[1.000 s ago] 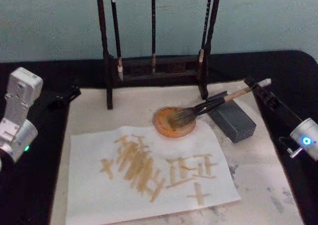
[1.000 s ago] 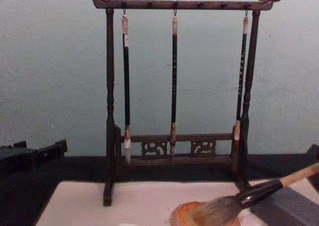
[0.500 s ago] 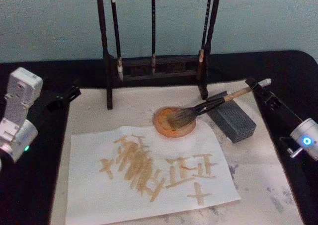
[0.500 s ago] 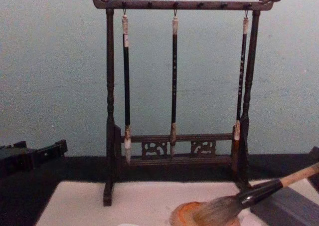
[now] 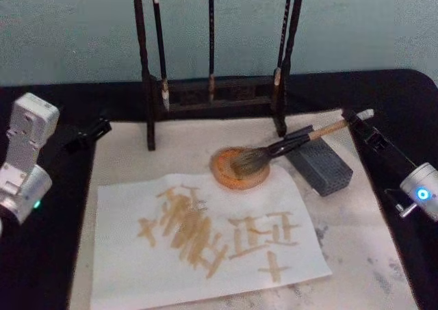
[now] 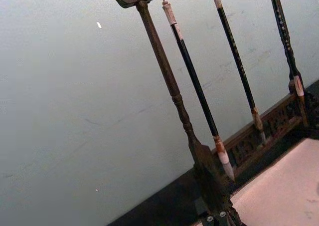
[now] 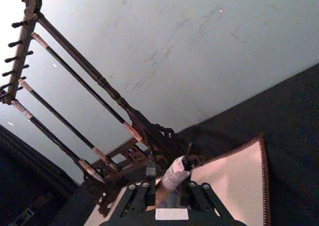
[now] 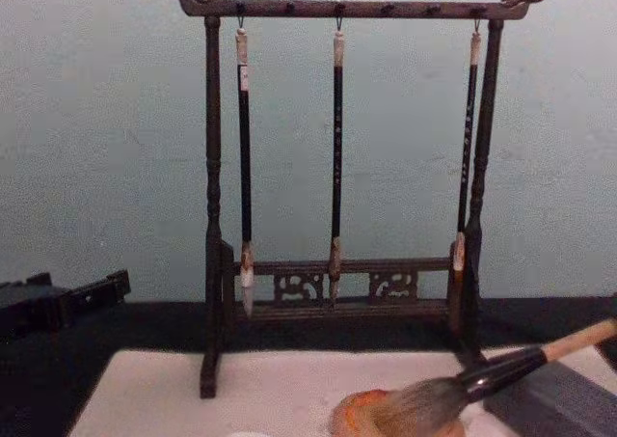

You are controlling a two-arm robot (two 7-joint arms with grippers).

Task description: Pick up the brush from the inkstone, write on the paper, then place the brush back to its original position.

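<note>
- Brushes come to four: one big brush (image 5: 294, 140) with a bushy grey-brown head, black collar and pale wooden handle, and three thin dark brushes (image 8: 337, 148) hanging tip-down from the top bar of one dark wooden rack (image 5: 147, 84).
- Also one each: a round orange inkstone (image 5: 226, 176), a grey block (image 5: 325, 170) at its 3 o'clock, and a sheet of paper (image 5: 137, 255) at its 7 o'clock. The paper carries many tan strokes (image 5: 191, 224).
- The big brush's long axis runs from 8 o'clock to 2 o'clock in the head view. Its bristles lie on the inkstone and point to 8 o'clock.
- From there the handle rises toward 2 o'clock, and the collar crosses over one corner of the block.
- The right gripper (image 5: 357, 117) sits at the far end of the handle, at 2 o'clock of the mat. In the right wrist view the handle end stands between its jaws, but I cannot tell whether they are clamped on it.
- The left gripper (image 5: 101, 126) hangs at 10 o'clock of the mat, well apart from the brush. Its jaws stand wide open.
- A pale mat (image 5: 356, 241), smudged grey at 5 o'clock, covers the middle of a black desk (image 5: 41, 269). It bears the paper, inkstone and block, with the rack at its 12 o'clock edge.
- Behind the desk is a plain pale blue-green wall (image 5: 68, 29).
</note>
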